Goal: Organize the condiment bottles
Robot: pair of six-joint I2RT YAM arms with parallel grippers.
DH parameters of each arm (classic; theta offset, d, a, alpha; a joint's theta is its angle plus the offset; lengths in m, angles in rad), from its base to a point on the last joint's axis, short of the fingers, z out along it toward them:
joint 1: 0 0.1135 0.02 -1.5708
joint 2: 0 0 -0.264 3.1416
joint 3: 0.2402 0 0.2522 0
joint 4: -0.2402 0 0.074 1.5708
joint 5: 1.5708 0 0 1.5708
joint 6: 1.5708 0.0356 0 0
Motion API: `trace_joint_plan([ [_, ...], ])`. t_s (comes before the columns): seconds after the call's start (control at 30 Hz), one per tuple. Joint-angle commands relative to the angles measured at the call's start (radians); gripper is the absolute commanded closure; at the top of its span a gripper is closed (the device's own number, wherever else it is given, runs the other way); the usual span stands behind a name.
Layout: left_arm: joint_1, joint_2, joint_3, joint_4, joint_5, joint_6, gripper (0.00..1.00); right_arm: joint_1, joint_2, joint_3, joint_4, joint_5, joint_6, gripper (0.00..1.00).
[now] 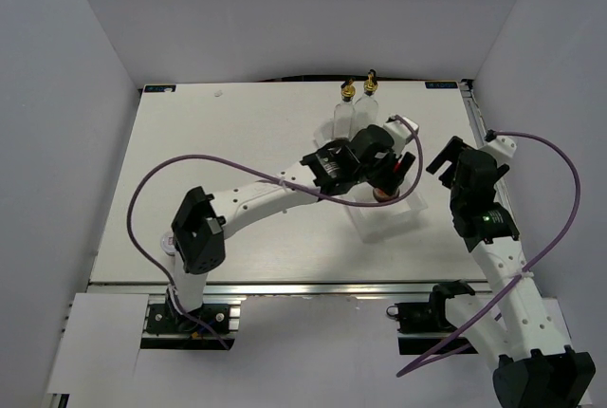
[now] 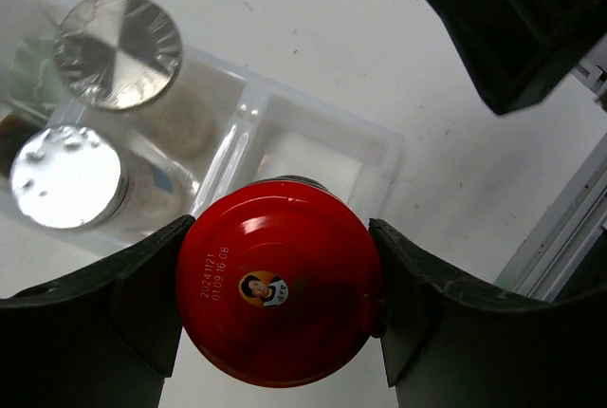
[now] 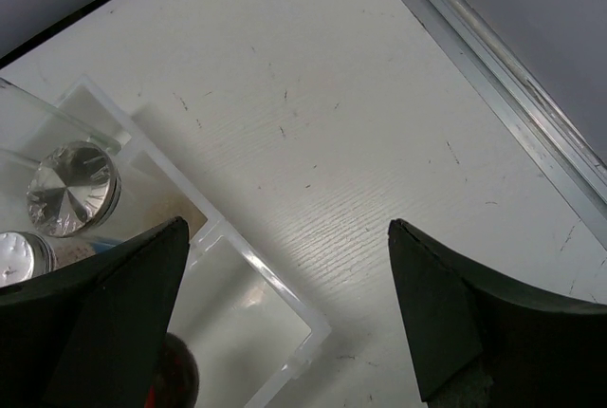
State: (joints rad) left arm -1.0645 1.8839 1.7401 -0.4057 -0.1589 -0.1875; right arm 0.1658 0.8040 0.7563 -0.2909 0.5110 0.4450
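My left gripper is shut on the red-capped brown jar and holds it by the cap over the rim of the white tray's end compartment; the jar also shows in the top view. Two silver-lidded cylinders stand in the adjoining compartment. Two clear bottles with gold spouts stand at the tray's far end. My right gripper is open and empty, above the bare table by the tray's corner. The short pale-lidded jar is partly visible at the table's front left, beside my left arm.
The tray sits right of the table's middle. An aluminium rail marks the table's right edge, close to my right gripper. White walls enclose the table on three sides. Purple cables loop over both arms.
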Motion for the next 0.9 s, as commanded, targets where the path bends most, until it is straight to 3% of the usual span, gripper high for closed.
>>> trace_joint_plan([
  [0.0, -0.003, 0.038, 0.162, 0.030, 0.004, 0.042, 1.00, -0.014, -0.028, 0.006, 0.021, -0.003, 0.020, 0.11],
  [0.3, -0.003, 0.259, 0.412, -0.039, 0.021, 0.053, 1.00, -0.020, -0.043, -0.006, 0.035, -0.008, 0.006, 0.11],
  [0.53, -0.003, 0.345, 0.426, -0.001, 0.022, 0.056, 1.00, -0.022, -0.046, -0.018, 0.047, -0.003, -0.003, 0.11],
  [0.63, -0.003, 0.365, 0.434, 0.015, 0.038, 0.059, 0.84, -0.022, -0.043, -0.020, 0.053, -0.015, -0.003, 0.11],
  [0.67, -0.003, 0.376, 0.435, 0.018, 0.042, 0.059, 0.66, -0.022, -0.042, -0.020, 0.052, -0.017, -0.003, 0.11],
  [0.7, -0.003, 0.379, 0.434, 0.022, 0.047, 0.059, 0.55, -0.022, -0.040, -0.020, 0.053, -0.019, -0.003, 0.11],
  [0.87, -0.003, 0.396, 0.435, 0.025, 0.042, 0.054, 0.18, -0.022, -0.038, -0.021, 0.055, -0.029, -0.005, 0.11],
])
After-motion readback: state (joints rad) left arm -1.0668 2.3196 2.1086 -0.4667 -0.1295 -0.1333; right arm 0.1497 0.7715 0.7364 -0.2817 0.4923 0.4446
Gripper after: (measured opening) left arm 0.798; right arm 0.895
